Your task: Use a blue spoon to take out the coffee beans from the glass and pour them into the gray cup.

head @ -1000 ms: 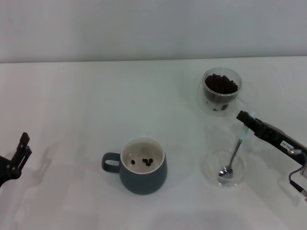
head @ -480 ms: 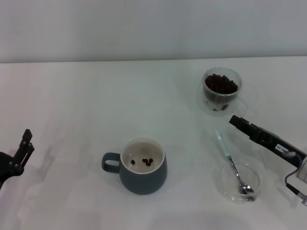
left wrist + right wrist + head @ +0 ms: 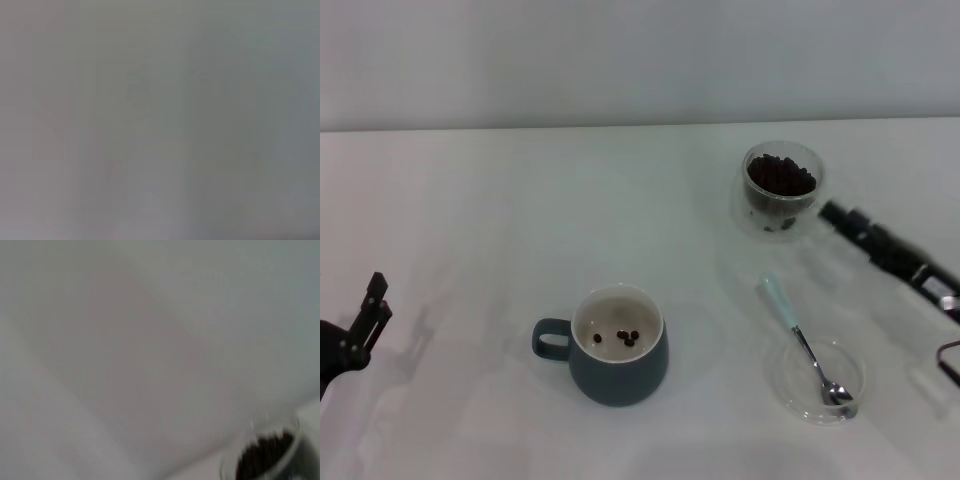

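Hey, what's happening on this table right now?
Nothing is being held. The blue spoon lies with its bowl in a clear glass saucer, handle resting out over the rim. The right pincer hovers beside the glass of coffee beans. The gray cup holds a few beans. The left pincer sits idle at the table's left edge.

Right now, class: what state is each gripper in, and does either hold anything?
Left gripper: open, holding nothing, parked at the table's left edge.
Right gripper: beside the glass, holds nothing; open or shut cannot be told.
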